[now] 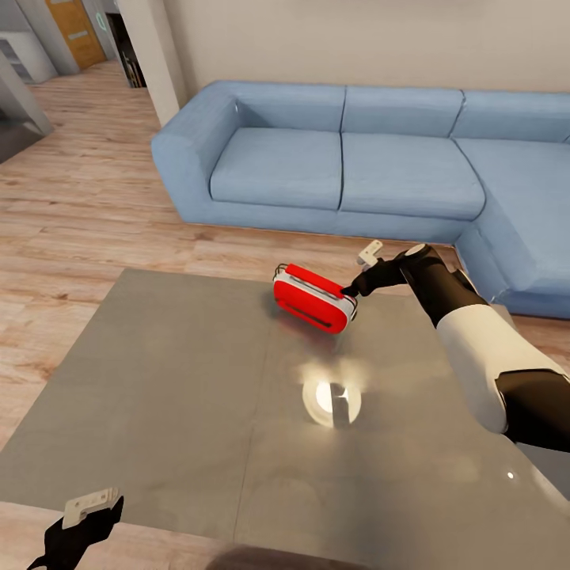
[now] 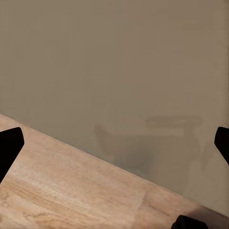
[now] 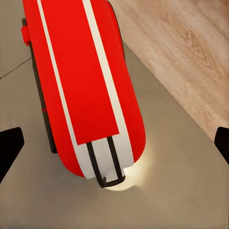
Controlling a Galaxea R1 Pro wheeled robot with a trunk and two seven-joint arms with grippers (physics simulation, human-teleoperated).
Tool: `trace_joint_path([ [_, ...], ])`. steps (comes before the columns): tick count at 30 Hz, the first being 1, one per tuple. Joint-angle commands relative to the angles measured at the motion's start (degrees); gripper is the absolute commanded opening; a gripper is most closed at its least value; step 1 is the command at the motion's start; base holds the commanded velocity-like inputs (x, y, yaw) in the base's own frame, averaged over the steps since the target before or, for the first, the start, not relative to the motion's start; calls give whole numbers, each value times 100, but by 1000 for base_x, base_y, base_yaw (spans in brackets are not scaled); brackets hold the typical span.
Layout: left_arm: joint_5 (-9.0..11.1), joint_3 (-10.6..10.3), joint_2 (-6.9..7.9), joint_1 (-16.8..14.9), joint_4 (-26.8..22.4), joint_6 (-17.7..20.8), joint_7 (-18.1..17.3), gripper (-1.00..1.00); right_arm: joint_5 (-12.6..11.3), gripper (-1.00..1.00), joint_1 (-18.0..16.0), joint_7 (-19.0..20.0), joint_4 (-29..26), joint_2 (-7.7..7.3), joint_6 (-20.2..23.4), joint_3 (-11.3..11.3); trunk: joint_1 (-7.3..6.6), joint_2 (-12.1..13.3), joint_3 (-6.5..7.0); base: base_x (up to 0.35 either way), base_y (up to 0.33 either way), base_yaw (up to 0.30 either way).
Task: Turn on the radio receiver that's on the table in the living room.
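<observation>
Left gripper: black left gripper [image 1: 89, 511] with a pale block on top hung low at the near edge of the large low grey glossy square table [image 1: 158, 380], well apart from the work; its wrist view showed dark fingertips [image 2: 10, 145] spread to both edges of the frame with bare tabletop and light wood plank floor [image 2: 71, 191] between them, so it was wide open and held nothing. I judged it parked out of the way.

Table middle: bright round glare [image 1: 331, 400] sat on the glossy top between robot and target, a light's reflection and no object.

Right arm: white-and-black right arm [image 1: 475, 340] reached forward across the table's right side, presumably to bring the fingers to the controls.

Right gripper: black right gripper [image 1: 352, 289] was at the right end of the radio; the head view suggested touching, though I could not tell contact for sure. Its wrist view showed fingertips [image 3: 9, 148] far apart at both frame edges, open, clamping nothing.

Radio receiver: small bright red rounded radio receiver with white trim [image 1: 313, 299] stood tilted on the table's far part, right of centre, its end directly ahead of and between the right fingers [image 3: 90, 95].

Switch: hidden from these angles.

Beyond: blue L-shaped fabric sofa [image 1: 340, 158] against a beige wall [image 1: 356, 39].
</observation>
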Motion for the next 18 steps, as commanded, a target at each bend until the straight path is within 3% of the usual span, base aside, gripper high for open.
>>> trace_joint_path([
  [1,0,0,0,-1,0,0,0,100,-1,100,0,0,0,1,0,0,0,0,-6,0,0,0],
  [18,0,0,0,-3,0,0,0,100,0,100,0,1,3,2,0,0,0,0,-157,0,0,0],
])
